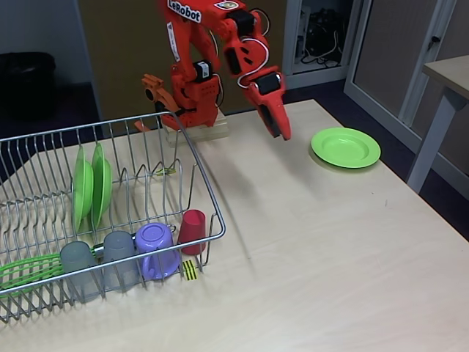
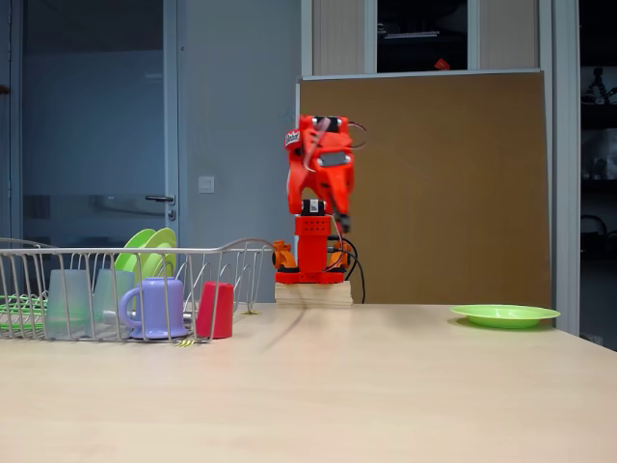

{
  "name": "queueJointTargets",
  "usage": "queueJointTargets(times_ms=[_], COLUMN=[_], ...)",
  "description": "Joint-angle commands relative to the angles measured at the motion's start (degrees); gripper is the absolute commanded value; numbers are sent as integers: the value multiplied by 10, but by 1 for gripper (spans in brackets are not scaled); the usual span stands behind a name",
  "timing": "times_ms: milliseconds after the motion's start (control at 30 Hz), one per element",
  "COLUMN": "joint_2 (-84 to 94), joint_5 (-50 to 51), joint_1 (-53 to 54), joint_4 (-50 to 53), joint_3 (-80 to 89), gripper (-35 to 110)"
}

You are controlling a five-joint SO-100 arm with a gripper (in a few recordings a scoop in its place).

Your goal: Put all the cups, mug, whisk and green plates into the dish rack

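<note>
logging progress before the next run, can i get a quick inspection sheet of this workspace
surface: pale wood table, bare around the things
job's things: dish rack holds two green plates upright, two grey cups, purple mug, red cup, whisk; third green plate lies flat on the table, outside the rack
clutter: nothing seen
claw: claw hangs above the table left of the lone plate, holding nothing; open or shut unclear
cables: wires behind the arm base
surroundings: door, brown board, cabinets

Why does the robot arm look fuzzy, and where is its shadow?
In a fixed view the gripper is a bit smeared, and a soft grey shadow falls on the table beneath it; in the low fixed view the gripper also looks blurry, while the green plate stays sharp.
</note>
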Motion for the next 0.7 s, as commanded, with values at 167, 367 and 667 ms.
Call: queueJointTargets(times_ms=[167,367,667], joint_2=[-154,-298,-442], joint_5=[488,670,823], joint_1=[-232,-291,-306], joint_4=[-108,-206,-387], joint_3=[-91,-142,-133], gripper=[36,38,39])
